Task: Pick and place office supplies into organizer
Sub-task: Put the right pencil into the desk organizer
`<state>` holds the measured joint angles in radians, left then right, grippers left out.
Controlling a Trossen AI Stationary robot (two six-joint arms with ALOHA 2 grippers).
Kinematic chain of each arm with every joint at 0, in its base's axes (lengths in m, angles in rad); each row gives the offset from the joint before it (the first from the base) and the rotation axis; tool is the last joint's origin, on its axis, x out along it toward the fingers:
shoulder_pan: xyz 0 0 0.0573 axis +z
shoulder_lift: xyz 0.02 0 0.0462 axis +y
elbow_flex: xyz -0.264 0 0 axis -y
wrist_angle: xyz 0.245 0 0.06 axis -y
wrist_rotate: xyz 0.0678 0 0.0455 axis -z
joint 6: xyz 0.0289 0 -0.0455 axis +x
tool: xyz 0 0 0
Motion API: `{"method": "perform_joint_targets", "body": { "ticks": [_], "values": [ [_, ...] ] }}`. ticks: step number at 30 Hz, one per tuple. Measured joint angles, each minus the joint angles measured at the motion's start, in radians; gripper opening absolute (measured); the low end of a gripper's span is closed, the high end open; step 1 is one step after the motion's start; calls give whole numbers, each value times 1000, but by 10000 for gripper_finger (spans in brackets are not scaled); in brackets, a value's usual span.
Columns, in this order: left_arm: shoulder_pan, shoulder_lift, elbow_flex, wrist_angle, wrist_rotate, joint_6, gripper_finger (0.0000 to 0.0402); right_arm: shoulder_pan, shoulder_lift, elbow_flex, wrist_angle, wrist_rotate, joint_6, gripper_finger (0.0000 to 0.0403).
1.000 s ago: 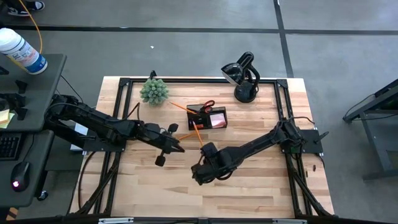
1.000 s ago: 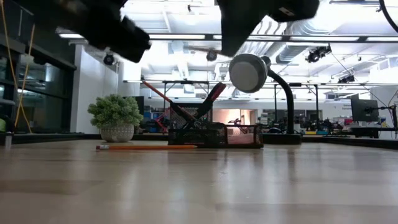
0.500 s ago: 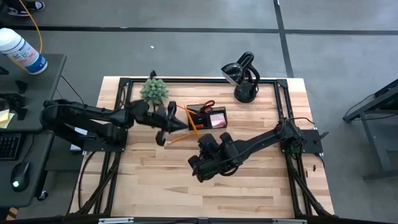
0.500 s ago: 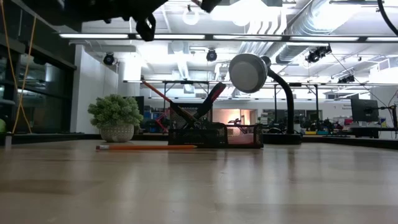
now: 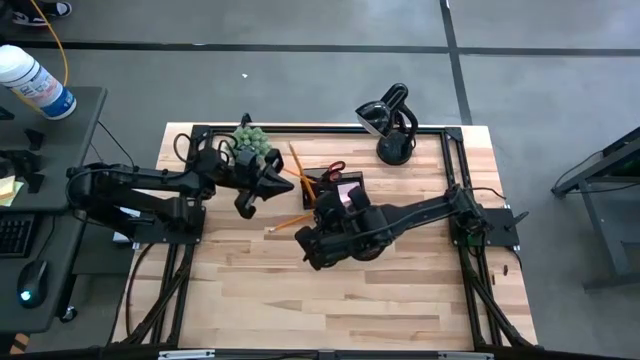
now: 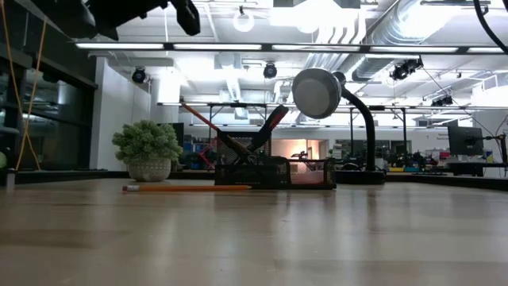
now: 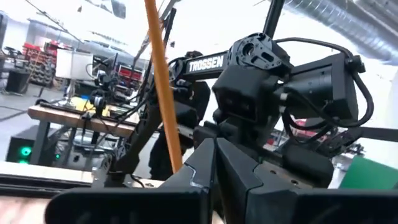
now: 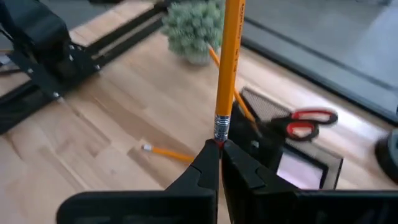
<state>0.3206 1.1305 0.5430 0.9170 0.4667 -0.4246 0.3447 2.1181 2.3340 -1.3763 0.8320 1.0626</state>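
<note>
"TROSSEN" legible on right arm (image 7: 273, 68). Left gripper shut (image 7: 214, 168) and empty, right (image 8: 219, 155) clamped on a pencil. Beyond right gripper, organizer (image 8: 298, 163) holding scissors (image 8: 308, 123), pink pad (image 8: 298, 172).

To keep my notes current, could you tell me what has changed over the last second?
The left pincer, shut and empty, swung from mid-table back toward the plant. The right pincer, shut on a pencil, moved toward the organizer. The loose pencil, scissors and lamp stayed put.
</note>
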Motion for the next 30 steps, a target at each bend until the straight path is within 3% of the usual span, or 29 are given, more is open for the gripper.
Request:
{"method": "perform_joint_targets", "body": {
  "ticks": [6,18,30],
  "values": [
    [0,1,0,12,-8,-53,19,-3,0,23,60,26,-95,0],
    [0,1,0,28,-37,-123,131,-18,0,23,180,31,-186,0],
    [0,1,0,32,-117,-165,128,-44,1,23,252,-12,-253,0]
  ]
}}
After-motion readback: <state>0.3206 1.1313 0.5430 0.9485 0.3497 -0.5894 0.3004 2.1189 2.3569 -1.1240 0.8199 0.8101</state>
